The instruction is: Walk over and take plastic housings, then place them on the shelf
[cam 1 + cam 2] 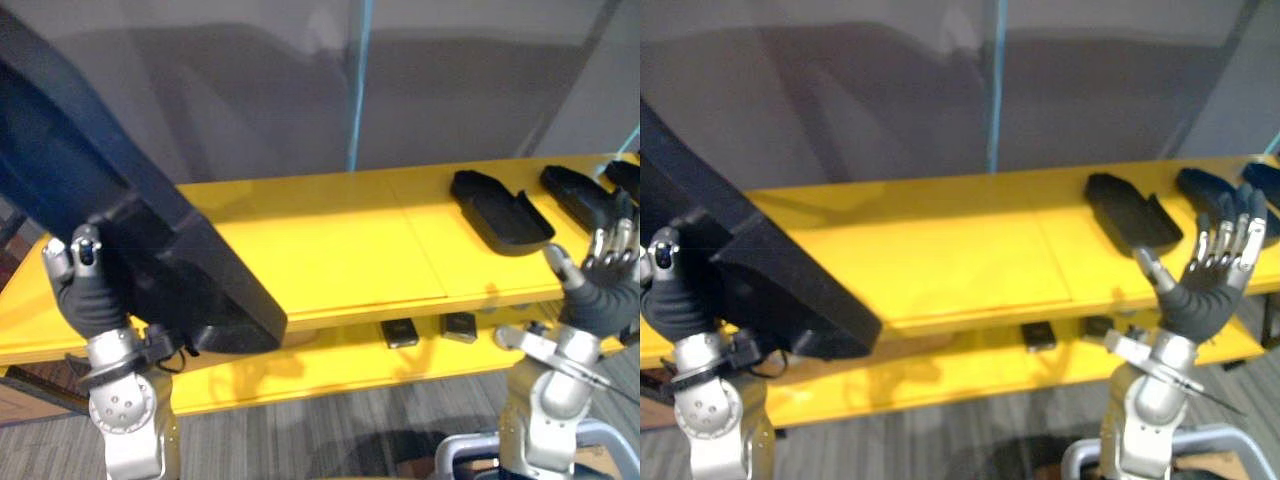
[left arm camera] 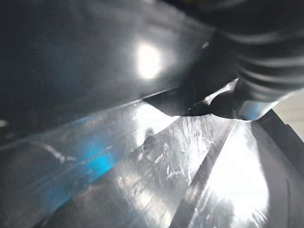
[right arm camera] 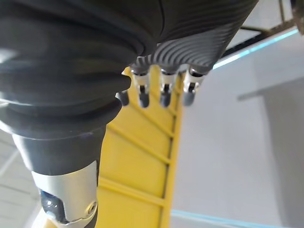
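Left hand (image 1: 90, 295) is holding a large black plastic housing (image 1: 170, 260), tilted over the left end of the yellow shelf (image 1: 330, 250), with its fingers closed on the lower edge. Right hand (image 1: 1210, 280) is hovering spread and empty near other black housings (image 1: 497, 210) lying on the shelf. The housing is looking stiff, glossy and bulky but probably light, best held along its lower edge, and no writing is showing legibly.
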{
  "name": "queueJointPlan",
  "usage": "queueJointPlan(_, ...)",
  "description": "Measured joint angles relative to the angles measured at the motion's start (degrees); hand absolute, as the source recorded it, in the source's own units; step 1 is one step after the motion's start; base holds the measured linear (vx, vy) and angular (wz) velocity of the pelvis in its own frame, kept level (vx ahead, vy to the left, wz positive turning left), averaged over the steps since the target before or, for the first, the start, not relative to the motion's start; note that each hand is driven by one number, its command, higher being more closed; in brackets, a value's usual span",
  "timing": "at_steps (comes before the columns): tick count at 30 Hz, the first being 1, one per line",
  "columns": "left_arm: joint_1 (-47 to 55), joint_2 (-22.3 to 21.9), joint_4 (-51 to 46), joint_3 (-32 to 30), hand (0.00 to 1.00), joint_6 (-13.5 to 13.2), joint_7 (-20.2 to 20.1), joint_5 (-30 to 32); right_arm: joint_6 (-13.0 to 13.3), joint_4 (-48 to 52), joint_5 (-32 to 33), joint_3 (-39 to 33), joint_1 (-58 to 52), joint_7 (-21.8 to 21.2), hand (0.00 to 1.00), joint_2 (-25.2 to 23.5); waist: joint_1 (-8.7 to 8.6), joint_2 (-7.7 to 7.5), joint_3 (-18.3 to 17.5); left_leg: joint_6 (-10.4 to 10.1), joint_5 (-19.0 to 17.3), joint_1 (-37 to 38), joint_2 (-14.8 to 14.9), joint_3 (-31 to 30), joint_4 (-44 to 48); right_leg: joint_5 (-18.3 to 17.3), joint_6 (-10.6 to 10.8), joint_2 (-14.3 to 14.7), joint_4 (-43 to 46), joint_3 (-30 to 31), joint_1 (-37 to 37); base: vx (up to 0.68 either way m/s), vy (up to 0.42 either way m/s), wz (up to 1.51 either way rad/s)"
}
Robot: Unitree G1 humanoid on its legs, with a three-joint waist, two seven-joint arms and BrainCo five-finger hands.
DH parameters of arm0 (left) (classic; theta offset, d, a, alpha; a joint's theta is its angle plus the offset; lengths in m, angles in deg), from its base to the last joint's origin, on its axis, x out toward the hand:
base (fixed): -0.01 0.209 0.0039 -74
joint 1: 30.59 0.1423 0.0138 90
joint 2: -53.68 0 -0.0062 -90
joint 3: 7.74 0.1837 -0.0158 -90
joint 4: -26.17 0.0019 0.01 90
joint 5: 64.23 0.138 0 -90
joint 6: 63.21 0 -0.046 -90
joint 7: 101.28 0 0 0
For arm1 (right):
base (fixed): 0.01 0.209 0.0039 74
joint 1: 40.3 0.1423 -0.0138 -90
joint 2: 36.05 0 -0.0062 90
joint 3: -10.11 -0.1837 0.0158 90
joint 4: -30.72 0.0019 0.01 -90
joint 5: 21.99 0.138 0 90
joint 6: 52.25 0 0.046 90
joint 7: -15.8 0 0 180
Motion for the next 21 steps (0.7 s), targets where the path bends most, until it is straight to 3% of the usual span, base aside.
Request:
queueJointPlan(3,-1.2,1.2,0.0,0.2,1.00,4.0,-1.6,-1.5,-0.9,0.0,0.0,0.0,0.0,-0.1,0.00,0.0,-0.23,0.22,-0.2,0.0,0.0,0.4,0.1,0.7,0.0,0.6,0.0,0.0,-0.4,0.0,0.0,0.00,-0.001,-0.12)
queueJointPlan(7,-2.7,1.8,1.4,1.0,1.00,11.4,-3.0,-3.4,-2.0,0.0,0.0,0.1,-0.3,-0.4,0.00,0.0,-0.77,0.70,-1.0,0.0,0.0,0.9,0.2,2.4,-0.2,1.9,0.1,0.1,-1.5,0.0,-0.1,-0.02,0.000,-0.18)
queueJointPlan(9,-4.2,3.9,3.1,2.4,1.00,13.5,-3.1,-4.4,-2.4,0.0,0.1,0.7,-0.8,-0.4,0.00,0.0,-0.87,0.76,-1.5,0.0,0.0,0.9,0.2,2.7,-0.2,2.4,0.1,0.1,-2.1,0.0,0.0,-0.04,-0.003,-0.11)
queueJointPlan(15,-10.9,9.0,11.2,4.1,1.00,19.4,-3.4,-6.1,-2.7,-0.1,0.1,3.1,-2.3,-1.2,0.00,0.1,-1.53,1.93,-2.8,0.4,-0.4,1.8,0.5,4.7,-0.4,2.7,-0.2,0.1,-2.2,0.1,0.0,-0.04,-0.004,-0.11)
queueJointPlan(21,-18.4,13.3,25.2,4.3,1.00,21.9,-3.2,-6.0,-2.9,-0.7,2.3,4.7,-3.4,-1.6,0.00,0.8,-3.49,2.73,-3.3,-0.2,-0.1,1.9,1.1,6.4,-0.4,3.0,-0.5,0.6,-2.2,0.4,-0.6,-0.01,-0.009,-0.07)
